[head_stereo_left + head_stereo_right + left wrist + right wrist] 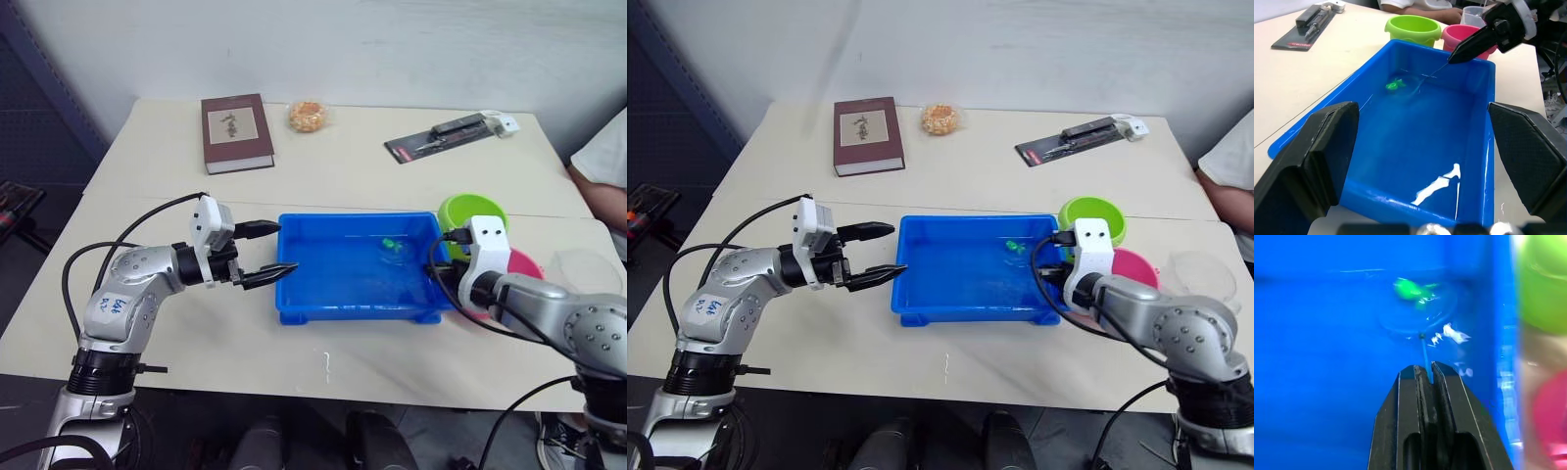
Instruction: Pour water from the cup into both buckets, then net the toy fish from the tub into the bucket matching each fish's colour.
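The blue tub [294,311] sits mid-table holding water and a small green toy fish [392,245]. At the tub's left rim my left gripper [284,249] stands open and holds nothing. Over the tub's right end, my right gripper [1425,369] is shut on the thin blue handle of a clear net [1418,311]. The net's ring lies in the water around the green fish [1409,289]. The lime green bucket [472,213] and the pink bucket [526,264] stand just right of the tub. Further right is the clear cup [586,272].
A dark red book [235,132], a bagged snack [308,116] and a black tool pack [446,135] lie at the far side of the table. A person in white [607,162] sits at the right edge.
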`<state>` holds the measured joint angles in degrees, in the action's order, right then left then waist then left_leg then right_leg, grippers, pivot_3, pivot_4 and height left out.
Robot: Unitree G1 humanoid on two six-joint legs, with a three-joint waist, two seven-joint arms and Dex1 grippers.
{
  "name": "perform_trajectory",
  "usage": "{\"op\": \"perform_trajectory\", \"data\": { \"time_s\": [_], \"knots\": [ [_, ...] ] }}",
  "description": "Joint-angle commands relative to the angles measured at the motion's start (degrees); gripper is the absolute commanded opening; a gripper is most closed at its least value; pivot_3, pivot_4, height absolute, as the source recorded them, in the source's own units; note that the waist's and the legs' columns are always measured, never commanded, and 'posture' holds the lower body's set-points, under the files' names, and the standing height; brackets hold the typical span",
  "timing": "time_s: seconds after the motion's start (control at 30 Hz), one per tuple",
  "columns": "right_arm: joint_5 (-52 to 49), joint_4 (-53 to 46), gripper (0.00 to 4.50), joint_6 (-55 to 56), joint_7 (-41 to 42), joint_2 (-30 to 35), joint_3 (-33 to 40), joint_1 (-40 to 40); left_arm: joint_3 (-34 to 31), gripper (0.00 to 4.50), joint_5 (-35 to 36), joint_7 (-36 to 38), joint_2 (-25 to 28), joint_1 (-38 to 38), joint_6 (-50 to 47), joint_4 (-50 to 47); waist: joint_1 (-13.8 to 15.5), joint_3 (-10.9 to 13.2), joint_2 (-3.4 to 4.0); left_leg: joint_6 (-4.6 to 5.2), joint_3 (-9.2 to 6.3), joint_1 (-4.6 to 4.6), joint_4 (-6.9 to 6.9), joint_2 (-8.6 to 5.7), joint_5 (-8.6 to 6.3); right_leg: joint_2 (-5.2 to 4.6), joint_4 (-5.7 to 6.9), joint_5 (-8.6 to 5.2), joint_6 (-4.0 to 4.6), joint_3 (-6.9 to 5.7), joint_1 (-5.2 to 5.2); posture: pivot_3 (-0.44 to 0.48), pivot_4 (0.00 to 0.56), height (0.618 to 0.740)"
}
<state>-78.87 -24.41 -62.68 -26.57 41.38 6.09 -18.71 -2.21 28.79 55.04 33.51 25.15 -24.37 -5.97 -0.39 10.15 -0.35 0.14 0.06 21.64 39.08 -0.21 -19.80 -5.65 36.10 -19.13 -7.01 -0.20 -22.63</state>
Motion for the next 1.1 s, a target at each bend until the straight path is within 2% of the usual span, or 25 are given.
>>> {"op": "perform_trajectory", "data": {
  "time_s": [0.03, 0.2, 0.53, 0.67, 0.83, 0.97, 1.1],
  "knots": [
    [1.0, -4.4, 0.0, 1.3, 1.4, 0.3, 2.6, 1.6, -1.0, 4.49, 0.4, 0.3, 0.3, 0.1, 0.8, -1.3, 0.1, 0.0, 0.0, 0.0, 0.0, 0.0, 0.0, 0.0, 0.0, 0.0, 0.0, 0.0, 0.0, -0.01, 0.0, 0.0, 0.15, 0.738],
    [4.5, -11.1, 0.0, 5.1, 15.9, 3.5, 6.5, 8.3, -0.8, 4.49, 0.5, 0.3, -0.1, 0.0, 0.9, -0.9, 0.5, 0.0, 0.0, 0.06, -0.04, 0.04, -0.02, -0.04, -0.03, -0.03, -0.03, 0.0, 0.0, -0.05, 0.02, 0.0, 0.15, 0.738],
    [14.2, -16.3, 0.0, 14.1, 34.7, 6.0, 13.8, 19.4, -1.2, 4.49, 1.5, 0.5, -0.5, 1.8, 0.2, -0.6, 0.3, 0.0, 0.0, 0.11, -0.02, 0.02, -0.01, -0.04, -0.06, 0.04, -0.07, 0.03, -0.05, -0.02, 0.07, 0.0, 0.15, 0.738],
    [17.2, -16.1, 0.0, 17.5, 39.9, 5.4, 17.7, 23.7, -1.4, 4.49, 1.8, 0.3, -1.1, 3.8, 0.0, 0.1, 0.4, 0.0, -0.01, 0.11, -0.01, 0.01, -0.01, -0.06, -0.06, 0.08, -0.06, 0.03, -0.06, -0.03, 0.09, 0.0, 0.15, 0.738],
    [16.8, -14.8, 0.0, 19.6, 46.0, 6.2, 27.4, 27.5, -2.3, 4.49, 2.2, -0.8, -2.7, 5.7, 0.2, 2.0, 0.6, 0.0, -0.01, 0.13, -0.01, 0.0, 0.01, -0.11, -0.06, 0.12, -0.06, 0.05, -0.09, -0.04, 0.12, 0.0, 0.15, 0.738],
    [22.4, -11.5, 0.0, 21.6, 49.5, 8.0, 31.7, 29.2, -2.1, 4.49, 1.6, -0.7, -3.1, 6.3, 0.9, 2.9, 0.5, 0.0, -0.01, 0.13, 0.01, -0.01, 0.01, -0.11, -0.06, 0.16, -0.07, 0.05, -0.1, -0.07, 0.14, 0.0, 0.15, 0.738],
    [31.8, -4.9, 0.0, 23.8, 47.9, 10.3, 32.0, 26.6, -1.8, 4.49, 0.8, -1.2, -3.9, 6.8, 2.0, 3.7, 0.3, 0.0, -0.01, 0.14, 0.17, -0.14, 0.0, -0.11, -0.06, 0.17, -0.01, 0.06, -0.11, -0.1, 0.15, 0.0, 0.15, 0.738]
  ]
}}
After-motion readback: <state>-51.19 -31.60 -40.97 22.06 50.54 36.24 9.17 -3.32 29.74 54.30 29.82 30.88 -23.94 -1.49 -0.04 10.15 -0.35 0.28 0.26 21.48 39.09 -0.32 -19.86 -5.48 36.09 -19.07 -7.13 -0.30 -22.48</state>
